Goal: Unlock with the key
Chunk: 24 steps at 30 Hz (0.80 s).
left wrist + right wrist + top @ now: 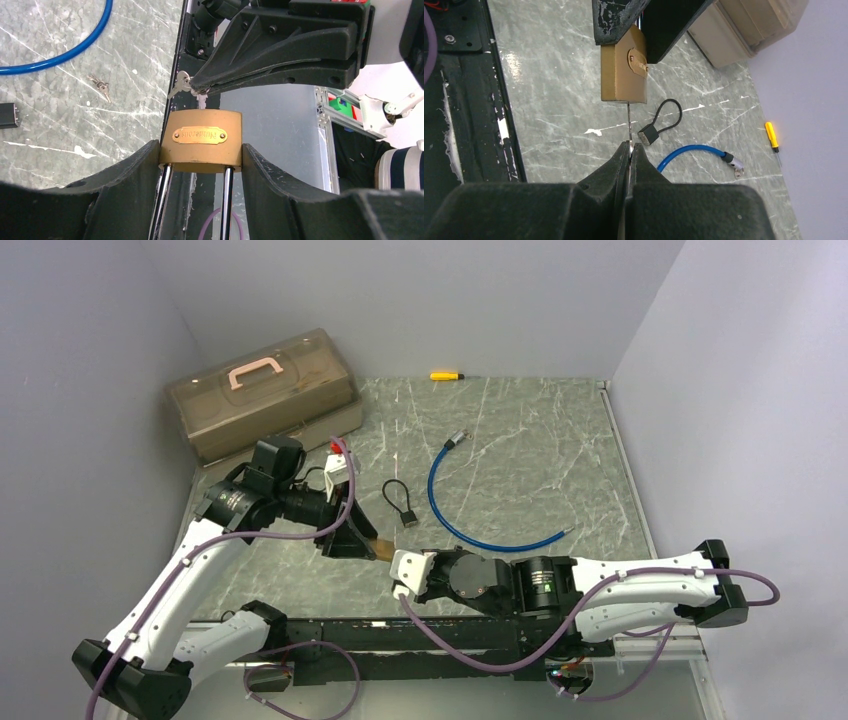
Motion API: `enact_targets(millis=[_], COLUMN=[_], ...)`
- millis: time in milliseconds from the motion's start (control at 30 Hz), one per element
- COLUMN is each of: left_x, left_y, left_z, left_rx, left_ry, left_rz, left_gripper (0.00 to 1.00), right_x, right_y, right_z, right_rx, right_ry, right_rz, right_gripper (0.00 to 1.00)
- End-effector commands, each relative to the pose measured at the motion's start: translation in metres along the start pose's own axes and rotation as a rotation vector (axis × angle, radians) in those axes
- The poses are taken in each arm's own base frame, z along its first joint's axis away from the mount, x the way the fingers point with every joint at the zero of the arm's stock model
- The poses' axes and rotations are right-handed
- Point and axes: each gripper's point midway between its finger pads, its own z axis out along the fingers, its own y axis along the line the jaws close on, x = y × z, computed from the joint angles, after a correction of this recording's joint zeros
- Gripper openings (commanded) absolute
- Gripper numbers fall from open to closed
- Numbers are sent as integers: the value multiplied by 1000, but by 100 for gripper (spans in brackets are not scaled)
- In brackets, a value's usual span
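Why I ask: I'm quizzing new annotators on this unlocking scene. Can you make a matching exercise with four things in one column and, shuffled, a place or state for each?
Things:
1. brass padlock
2. key
3. blue cable
4. yellow screwdriver

Places or states:
A. lying by the back wall
B. pinched in the right gripper
C. curved loose on the table
D. clamped in the left gripper

Pairs: 1-D, 2-B, 3-C, 4-A.

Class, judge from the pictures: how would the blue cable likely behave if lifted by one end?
The blue cable lies in a loose curve, so it would probably droop and trail rather than lift stiffly. Its smooth, round jacket might slip in a grip. The metal fitting at one end could swing.
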Motion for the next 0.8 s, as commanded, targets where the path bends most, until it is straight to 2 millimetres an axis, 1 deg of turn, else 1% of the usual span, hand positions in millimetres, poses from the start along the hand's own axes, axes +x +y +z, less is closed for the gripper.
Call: enact_targets(millis=[0, 100, 200, 367, 600, 667, 767], left_x=[-28, -28, -34, -50, -68, -69, -64], left_y=[5, 2, -1, -9, -31, -40, -52], left_z=[-1, -1, -1, -2, -8, -9, -12], left_rx=[-11, 4, 17, 39, 147, 196, 273], left_ry=[-63, -67, -79, -115, -162, -162, -150], left_rz=[216, 239, 229, 216, 180, 184, 202], left_gripper=[0, 0, 0, 0, 0, 0, 0], right_x=[-82, -88, -91, -91, -80, -77, -72], right_y=[13, 14, 15, 18, 21, 20, 17], right_z=[-13, -13, -11, -7, -2, -2, -5], right_rx=[-144, -151, -149, -144, -126, -116, -98], right_ry=[-268, -289, -307, -314, -308, -309, -313], right_rz=[97, 111, 117, 116, 116, 119, 116], right_gripper=[0, 0, 0, 0, 0, 0, 0])
